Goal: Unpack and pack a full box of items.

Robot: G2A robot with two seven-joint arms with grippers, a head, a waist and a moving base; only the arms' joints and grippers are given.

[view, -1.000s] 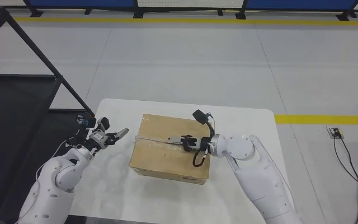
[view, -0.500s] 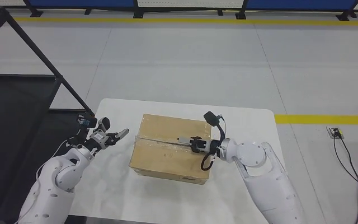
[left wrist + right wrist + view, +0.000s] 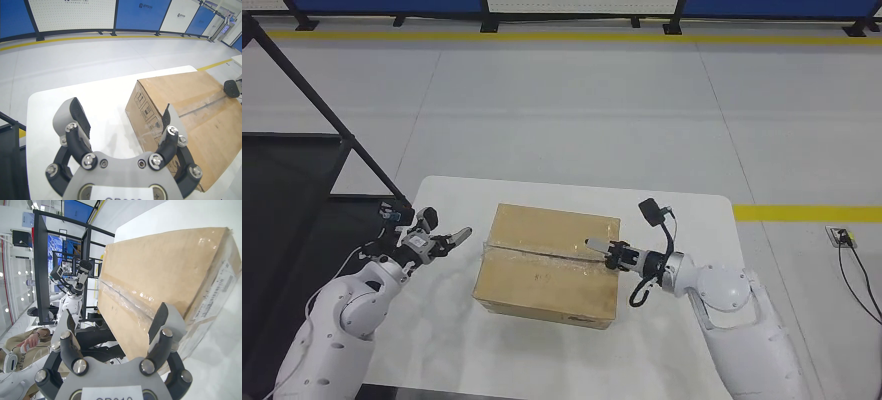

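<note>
Brown cardboard box (image 3: pixel 542 283), seam sealed with clear tape (image 3: pixel 540 255), stood closed mid white worktop (image 3: pixel 682 215). Left pincer (image 3: pixel 121 106) was spread wide, empty, near the box's left end; right pincer (image 3: pixel 115 309) likewise released, at the seam's right end.

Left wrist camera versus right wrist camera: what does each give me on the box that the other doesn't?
Left wrist view: the brown cardboard box's end face with printed handling symbols, seen past the open left gripper. Right wrist view: the opposite end face with a white printed label, seen past the open right gripper. Both: the box's closed top with clear tape along its centre seam, standing on the white table.
</note>
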